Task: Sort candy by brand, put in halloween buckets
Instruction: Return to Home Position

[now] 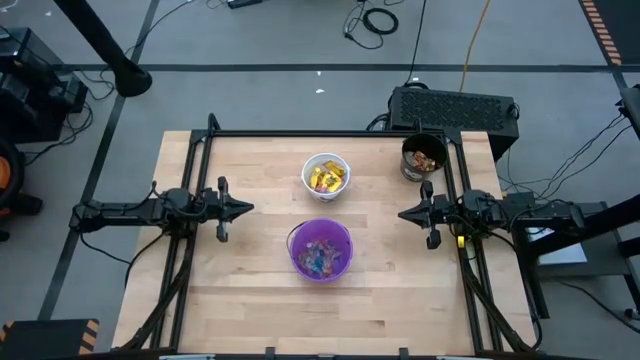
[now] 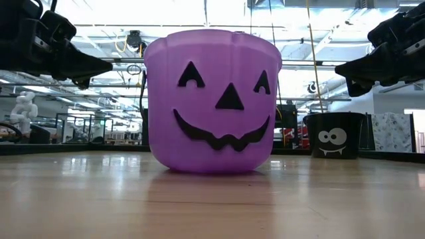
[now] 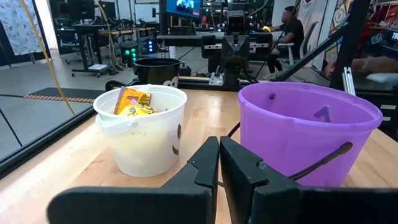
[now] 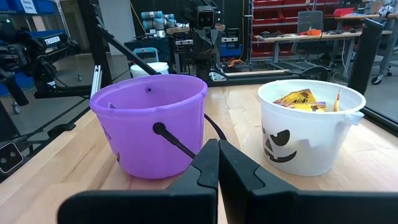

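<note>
At far left, above the light wooden counter (image 1: 250,290), the left tool (image 1: 245,208) is hanging empty, fingers pressed together. Both arms are looking parked at home, so nothing is calling for another grasp. Between the tools, the round white plastic bucket (image 1: 305,172) is holding yellow packets (image 1: 326,178), the purple pumpkin-faced bucket (image 1: 292,250) pink and blue wrappers (image 1: 320,256). Near the right tool (image 1: 403,214), likewise closed and empty, the black bucket (image 1: 407,168) is holding orange sweets (image 1: 428,157).

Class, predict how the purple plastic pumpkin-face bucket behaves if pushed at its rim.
The purple plastic bucket is probably light: thin walls, only small wrapped candies inside. Its wide base suggests sliding across the smooth wooden table, not tipping.
</note>
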